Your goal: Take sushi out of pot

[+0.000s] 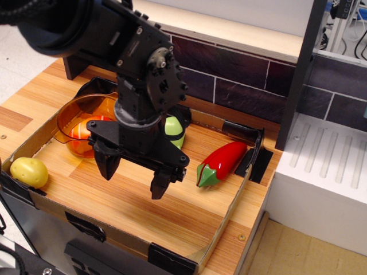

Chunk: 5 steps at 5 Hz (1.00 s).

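Although the arm fills the upper left and centre of this single view, I can read the state of the task plainly enough. The sushi (86, 130), its orange-red striped top showing through the translucent wall, lies inside the pot (70, 117) at the left of the frame, so I judge that nothing of the task is done: the piece has yet to be gripped, lifted and set down outside. The gripper (133, 177) hangs at centre frame, to the right of the pot and over bare wood, its two dark fingers (105, 165) spread apart with nothing between them. From this angle I cannot tell how high it stands above the board, nor whether its body touches the pot's rim, which it partly hides.

Counted: one sushi; one pot; one gripper; one yellow potato (29, 171) at the lower left, pressed into the corner of the tray; one red pepper (223, 162) with a green stem end, right of centre; one light green object (174, 130), mostly hidden behind the wrist, whose kind I cannot name. All sit within one shallow cardboard-walled tray (229, 220) with black taped corners, laid on a wooden counter (17, 117).
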Tool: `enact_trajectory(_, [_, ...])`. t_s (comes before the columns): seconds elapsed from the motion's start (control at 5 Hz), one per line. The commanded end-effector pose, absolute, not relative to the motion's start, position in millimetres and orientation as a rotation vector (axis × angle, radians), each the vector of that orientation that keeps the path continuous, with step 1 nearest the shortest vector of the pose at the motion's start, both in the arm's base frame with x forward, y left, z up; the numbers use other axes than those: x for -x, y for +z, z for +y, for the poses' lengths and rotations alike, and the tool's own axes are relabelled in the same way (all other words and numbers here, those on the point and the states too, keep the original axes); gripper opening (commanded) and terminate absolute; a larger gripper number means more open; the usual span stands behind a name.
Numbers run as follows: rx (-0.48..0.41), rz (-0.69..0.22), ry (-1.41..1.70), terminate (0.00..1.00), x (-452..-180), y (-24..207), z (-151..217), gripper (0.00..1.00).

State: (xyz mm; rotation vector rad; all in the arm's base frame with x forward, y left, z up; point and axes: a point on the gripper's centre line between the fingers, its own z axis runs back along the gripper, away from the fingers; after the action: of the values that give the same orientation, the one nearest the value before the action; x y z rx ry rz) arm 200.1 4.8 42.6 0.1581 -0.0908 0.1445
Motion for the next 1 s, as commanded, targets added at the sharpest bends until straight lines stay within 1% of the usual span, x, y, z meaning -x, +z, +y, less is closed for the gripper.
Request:
enact_trajectory(0.0, [-0.158,-0.091,0.144,0.0,-200,43,5,1.0])
enact_trajectory(0.2, [-0.145,-0.085,0.125,0.0,-200,55,20,1.0])
enact_trajectory(0.4, [-0.104,-0.013,0.023,0.0,-204,74,40,1.0])
enact_trajectory(0.6, [-0.068,0.011,-0.037,0.0,-213,93,72,1.0])
enact_trajectory(0.8, [-0.015,0.052,-0.1,0.0,-232,104,101,1.0])
